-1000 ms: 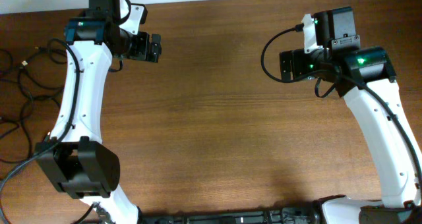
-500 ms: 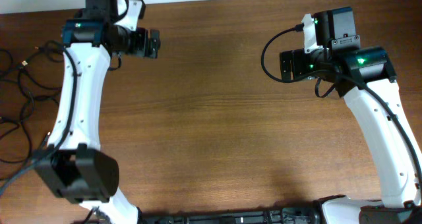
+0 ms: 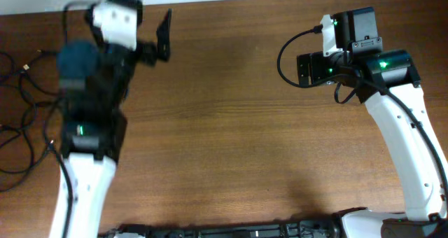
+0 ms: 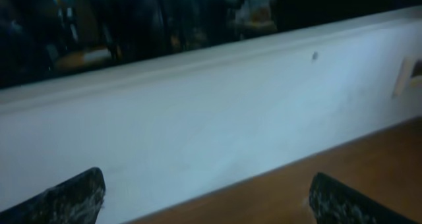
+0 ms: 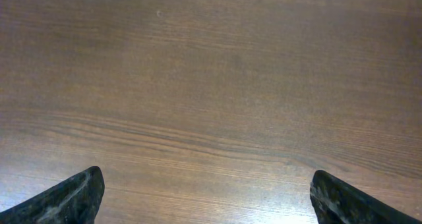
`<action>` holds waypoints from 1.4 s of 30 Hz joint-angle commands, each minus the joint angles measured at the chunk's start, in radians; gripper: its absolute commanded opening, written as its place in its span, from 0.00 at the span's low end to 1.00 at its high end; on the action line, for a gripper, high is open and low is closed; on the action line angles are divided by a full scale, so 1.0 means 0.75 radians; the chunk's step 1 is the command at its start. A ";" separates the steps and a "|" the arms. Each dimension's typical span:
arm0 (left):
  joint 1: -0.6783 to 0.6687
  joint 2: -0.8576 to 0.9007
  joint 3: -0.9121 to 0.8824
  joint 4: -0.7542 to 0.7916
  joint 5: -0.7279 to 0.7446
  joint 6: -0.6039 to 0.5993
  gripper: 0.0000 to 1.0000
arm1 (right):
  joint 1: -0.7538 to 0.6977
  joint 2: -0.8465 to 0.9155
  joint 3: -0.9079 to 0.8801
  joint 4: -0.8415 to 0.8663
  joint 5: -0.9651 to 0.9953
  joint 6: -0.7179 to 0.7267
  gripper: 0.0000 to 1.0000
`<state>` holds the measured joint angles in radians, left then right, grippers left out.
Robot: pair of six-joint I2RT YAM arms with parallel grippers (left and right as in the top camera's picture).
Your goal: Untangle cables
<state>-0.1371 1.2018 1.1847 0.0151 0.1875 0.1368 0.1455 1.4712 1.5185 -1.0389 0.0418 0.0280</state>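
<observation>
The thin black flexible cables (image 3: pixel 24 101) lie in loose tangled loops at the far left edge of the brown wooden table (image 3: pixel 224 147), beside the left arm and touched by neither claw; the left gripper (image 4: pixel 204 201), motion-blurred from overhead, stands spread wide with nothing between its black fingertips (image 4: pixel 66 197), facing a white wall (image 4: pixel 198 118) above a strip of wood; the right gripper (image 5: pixel 208 194) hangs over bare tabletop on the right side, well apart from the cables, its jaws equally wide and empty.
</observation>
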 commanded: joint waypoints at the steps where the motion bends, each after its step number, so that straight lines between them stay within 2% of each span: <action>1: -0.001 -0.200 -0.347 0.233 0.009 -0.094 0.99 | -0.004 0.000 0.025 0.005 0.021 0.018 0.99; 5: -0.001 -0.346 -0.704 0.604 0.002 -0.154 0.99 | -0.004 0.000 0.025 0.005 0.021 0.018 0.99; 10: -0.001 -0.473 -1.121 1.039 -0.160 -0.319 0.99 | -0.004 0.000 0.025 0.005 0.021 0.018 0.99; 16: -0.001 -0.608 -1.457 1.367 -0.272 -0.376 0.99 | -0.004 0.000 0.025 0.005 0.021 0.018 0.99; 19: -0.001 -0.679 -1.568 1.443 -0.320 -0.376 0.99 | -0.004 0.000 0.025 0.005 0.021 0.018 0.99; 30: 0.001 -0.864 -1.567 1.002 -0.397 -0.376 0.99 | -0.004 0.000 0.025 0.005 0.021 0.018 0.99; 36: 0.001 -1.034 -1.567 0.627 -0.451 -0.382 0.99 | -0.004 0.000 0.025 0.005 0.021 0.019 0.99; 40: 0.001 -1.186 -1.568 0.298 -0.612 -0.614 0.99 | -0.004 0.000 0.025 0.005 0.021 0.018 0.99; 42: 0.001 -1.266 -1.568 0.149 -0.632 -0.636 0.99 | -0.004 0.000 0.025 0.005 0.021 0.018 0.99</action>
<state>-0.1371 0.3340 0.0109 0.2276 -0.1982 -0.2329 0.1455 1.4712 1.5188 -1.0386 0.0448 0.0303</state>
